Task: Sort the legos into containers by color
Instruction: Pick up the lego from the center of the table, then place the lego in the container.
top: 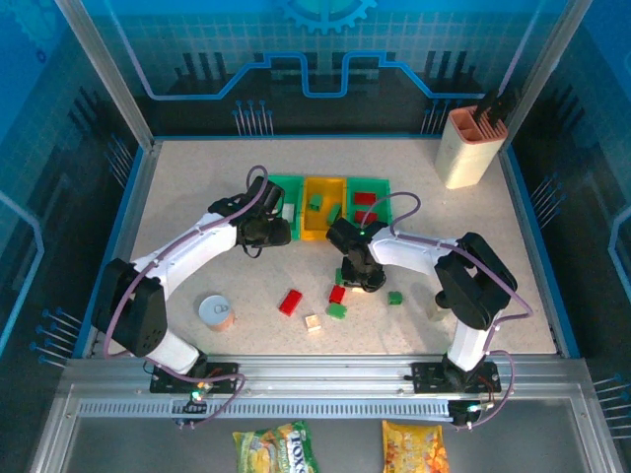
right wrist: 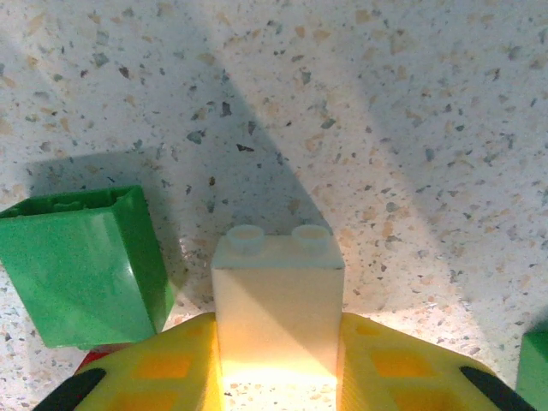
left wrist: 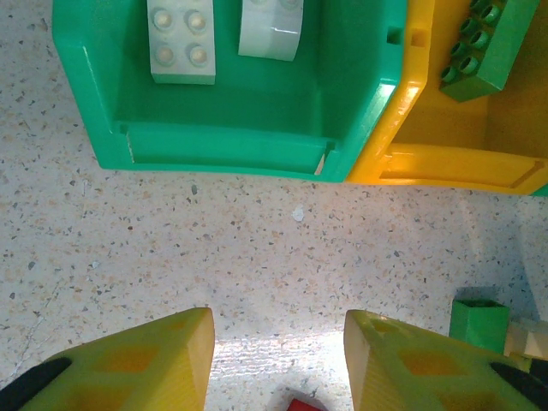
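Cream brick [right wrist: 278, 295] is clamped between the right tool [right wrist: 278, 355] fingers [right wrist: 163, 368]. Both yellow pads are on its sides, so the tool is closed on it, with the studs facing away from the tool. Can't tell if it's resting on the counter [right wrist: 411, 128] or just off it. Big green brick [right wrist: 81, 265] is just beside it on one side, and a green piece [right wrist: 535, 368] sits at the frame edge on the other.

Top view: the right tool [top: 362, 279] is mid-counter, just nearer than the bins. Loose legos lie around it toward the near edge:
- long red brick [top: 290, 302]
- small red brick [top: 337, 294], touching a green one [top: 336, 310]
- second cream brick [top: 313, 322]
- lone green brick [top: 394, 297], off to the right

The bins stand in a row side by side, middle of the far half:
- Left green bin [top: 286, 178] holds two white bricks [left wrist: 181, 43].
- Yellow bin [top: 323, 180] holds a green stud brick [left wrist: 479, 51].
- Right green bin [top: 370, 180] holds red pieces [top: 365, 198].

Left tool [left wrist: 278, 342] is open, jaws apart with only counter and a red brick's corner showing between them. It's positioned just nearer than the seam between the left green and yellow bins. Green block [left wrist: 478, 324] is beside its right finger.

Tin can [top: 217, 313] is toward the near left corner and the beige holder [top: 468, 148] is at the far right corner. Two snack bags [top: 274, 448] lie beyond the near edge, off the counter.
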`<state>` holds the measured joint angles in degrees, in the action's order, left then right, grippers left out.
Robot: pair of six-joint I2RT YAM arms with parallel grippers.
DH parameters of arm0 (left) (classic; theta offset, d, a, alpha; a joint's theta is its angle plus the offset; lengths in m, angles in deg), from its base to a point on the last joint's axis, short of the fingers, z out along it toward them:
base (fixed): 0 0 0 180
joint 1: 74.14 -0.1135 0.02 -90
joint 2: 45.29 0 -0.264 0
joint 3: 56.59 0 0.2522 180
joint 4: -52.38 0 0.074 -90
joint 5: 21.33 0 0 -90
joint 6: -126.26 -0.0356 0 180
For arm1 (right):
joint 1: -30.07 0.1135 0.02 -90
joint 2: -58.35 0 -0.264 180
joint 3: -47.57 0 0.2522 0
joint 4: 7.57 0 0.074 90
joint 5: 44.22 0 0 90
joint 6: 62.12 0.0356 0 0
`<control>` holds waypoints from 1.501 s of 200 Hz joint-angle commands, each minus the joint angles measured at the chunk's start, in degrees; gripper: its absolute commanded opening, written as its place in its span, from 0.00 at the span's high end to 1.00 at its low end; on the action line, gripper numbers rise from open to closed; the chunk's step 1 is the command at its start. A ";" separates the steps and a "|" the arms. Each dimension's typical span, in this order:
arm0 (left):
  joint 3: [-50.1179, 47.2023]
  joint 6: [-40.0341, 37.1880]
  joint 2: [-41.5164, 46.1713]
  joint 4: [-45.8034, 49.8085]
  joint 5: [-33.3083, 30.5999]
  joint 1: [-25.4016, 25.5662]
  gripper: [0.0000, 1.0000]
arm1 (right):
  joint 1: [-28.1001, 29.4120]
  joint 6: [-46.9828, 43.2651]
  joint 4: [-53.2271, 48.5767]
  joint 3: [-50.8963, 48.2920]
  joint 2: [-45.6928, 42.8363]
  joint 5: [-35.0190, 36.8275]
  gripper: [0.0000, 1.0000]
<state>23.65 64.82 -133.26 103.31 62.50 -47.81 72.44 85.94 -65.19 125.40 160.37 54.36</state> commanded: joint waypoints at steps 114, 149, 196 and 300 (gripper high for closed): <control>-13.15 2.59 12.41 1.53 1.42 -5.84 0.55 | 2.81 -7.89 -8.98 19.32 2.53 3.73 0.66; -18.60 4.60 16.16 1.75 2.94 -6.07 0.54 | 3.50 -12.61 -9.05 28.68 7.77 2.79 0.66; -23.54 7.08 20.99 1.69 4.35 -6.01 0.54 | 3.86 -18.30 -7.41 41.10 14.34 1.05 0.64; -25.24 7.90 23.77 2.50 5.47 -5.94 0.54 | 3.54 -23.90 -1.59 63.53 29.91 4.89 0.63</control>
<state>-0.65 70.96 -110.64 104.62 66.37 -53.41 75.54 63.93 -69.63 185.79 186.99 57.51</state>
